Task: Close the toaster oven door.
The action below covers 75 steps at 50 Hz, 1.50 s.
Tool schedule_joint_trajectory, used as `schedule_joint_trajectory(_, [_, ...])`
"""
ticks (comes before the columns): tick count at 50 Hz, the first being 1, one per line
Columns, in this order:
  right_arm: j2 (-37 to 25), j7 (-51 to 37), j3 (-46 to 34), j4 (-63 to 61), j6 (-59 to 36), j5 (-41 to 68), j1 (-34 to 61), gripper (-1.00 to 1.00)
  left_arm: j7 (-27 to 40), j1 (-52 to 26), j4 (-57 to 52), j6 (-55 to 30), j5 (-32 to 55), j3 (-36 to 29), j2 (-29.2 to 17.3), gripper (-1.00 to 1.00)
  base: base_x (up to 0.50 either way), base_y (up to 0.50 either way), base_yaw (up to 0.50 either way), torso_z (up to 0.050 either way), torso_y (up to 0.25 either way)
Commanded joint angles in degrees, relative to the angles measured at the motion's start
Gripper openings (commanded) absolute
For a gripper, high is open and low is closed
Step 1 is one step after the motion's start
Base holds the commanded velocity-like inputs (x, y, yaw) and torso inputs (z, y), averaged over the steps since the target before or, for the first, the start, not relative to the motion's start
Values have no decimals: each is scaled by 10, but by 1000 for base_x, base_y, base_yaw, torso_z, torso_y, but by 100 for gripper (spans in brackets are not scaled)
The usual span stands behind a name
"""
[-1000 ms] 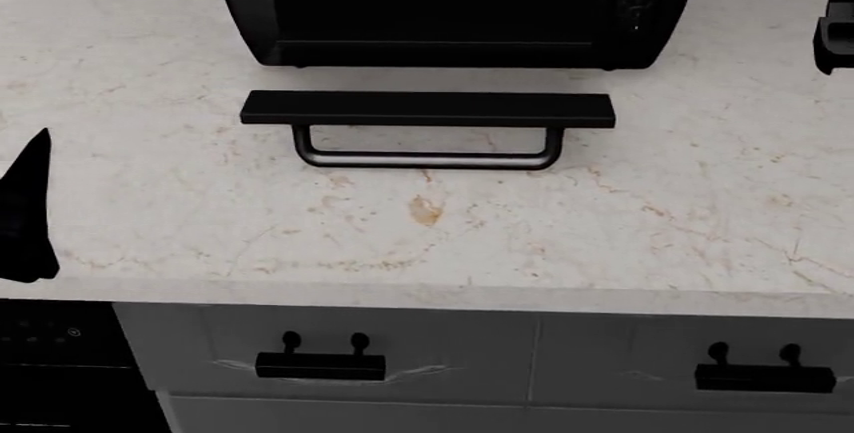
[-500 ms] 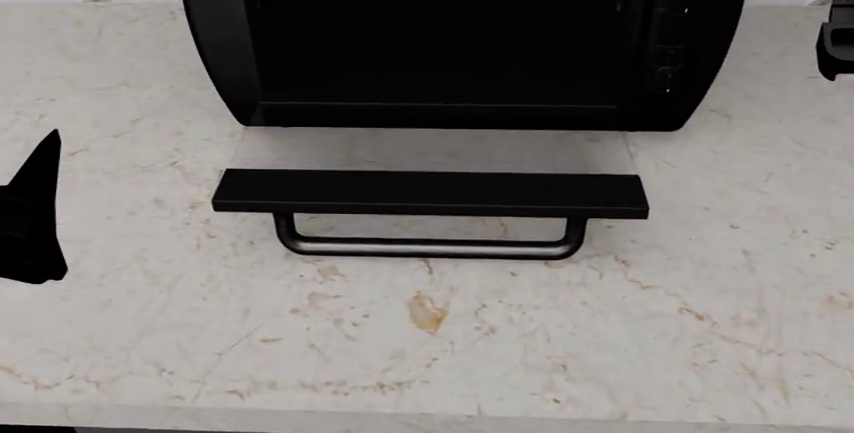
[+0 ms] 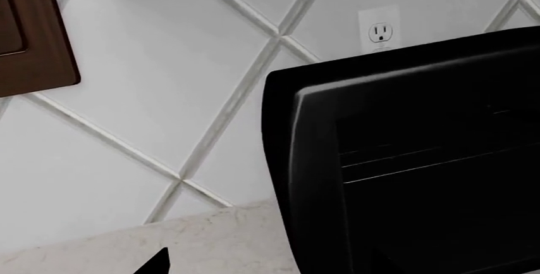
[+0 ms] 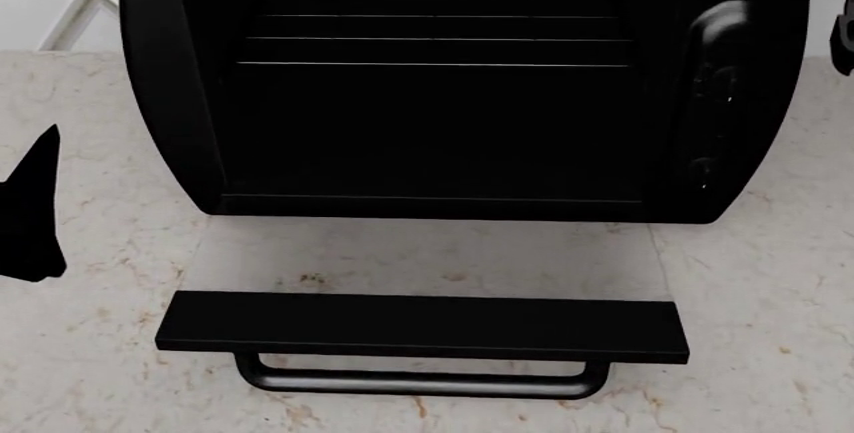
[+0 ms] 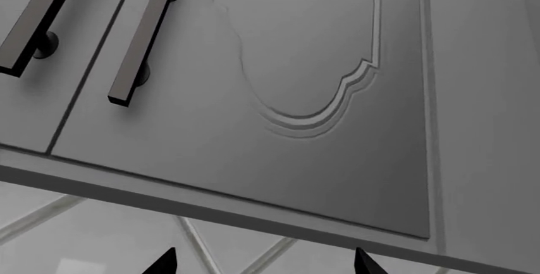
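The toaster oven (image 4: pixel 454 103) is glossy black and fills the top of the head view, with wire rack lines inside and knobs (image 4: pixel 707 133) down its right strip. The toaster oven door (image 4: pixel 422 325) lies open and flat on the counter, with its see-through pane, black edge strip and U-shaped bar handle (image 4: pixel 420 383) toward me. My left gripper (image 4: pixel 30 208) hovers left of the oven, touching nothing. One fingertip (image 3: pixel 156 264) shows in the left wrist view, far off centre, beside the oven (image 3: pixel 405 160). My right gripper (image 4: pixel 843 43) is at the right edge, open and empty, with its fingertips (image 5: pixel 164 262) wide apart.
The marble counter (image 4: pixel 761 333) runs under the oven. A tiled wall with an outlet (image 3: pixel 378 30) stands behind it, and a brown cabinet (image 3: pixel 30 33) hangs at the left. The right wrist view faces grey upper cabinet doors (image 5: pixel 295 84) with bar handles (image 5: pixel 143 40).
The head view has moved in toward the oven, so oven and door look larger and lower. The cabinet drawers have left the view. The door stays open and flat.
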<state>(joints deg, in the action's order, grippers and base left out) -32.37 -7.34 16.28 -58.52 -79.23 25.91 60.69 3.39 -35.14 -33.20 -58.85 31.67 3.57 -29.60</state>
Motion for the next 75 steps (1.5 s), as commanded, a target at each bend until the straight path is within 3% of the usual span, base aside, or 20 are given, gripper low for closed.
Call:
schedule_joint_trajectory(1, [-3, -9, 5, -7, -14, 22, 15, 100, -5, 12, 2, 16, -2, 5, -6, 100, 0, 0, 0, 0, 0])
schedule_joint_trajectory(3, [-4, -11, 8, -9, -15, 27, 13, 100, -22, 21, 7, 47, -19, -10, -21, 100, 0, 0, 0, 0, 0])
schedule_joint_trajectory(9, [-10, -20, 22, -7, -4, 44, 0, 100, -120, 44, 98, 311, -194, -124, -132, 100, 0, 0, 0, 0, 0])
schedule_joint_trajectory(14, [-14, -27, 28, -7, -4, 54, 0, 100, -152, 47, 116, 370, -289, -196, -190, 100, 0, 0, 0, 0, 0])
schedule_joint_trajectory(30, [-27, -45, 47, -6, 7, 83, -17, 100, -218, 5, 214, 555, -509, -333, -305, 100, 0, 0, 0, 0, 0])
schedule_joint_trajectory(44, [-39, -66, 68, -6, 10, 120, -26, 100, -260, -9, 238, 687, -572, -390, -356, 100, 0, 0, 0, 0, 0])
schedule_joint_trajectory(51, [-42, -76, 71, -3, 17, 131, -32, 100, -268, -7, 246, 700, -578, -404, -345, 100, 0, 0, 0, 0, 0])
schedule_joint_trajectory(75, [-62, -117, 96, 0, 40, 182, -63, 100, -257, -145, 473, 797, -645, -473, -181, 100, 0, 0, 0, 0, 0])
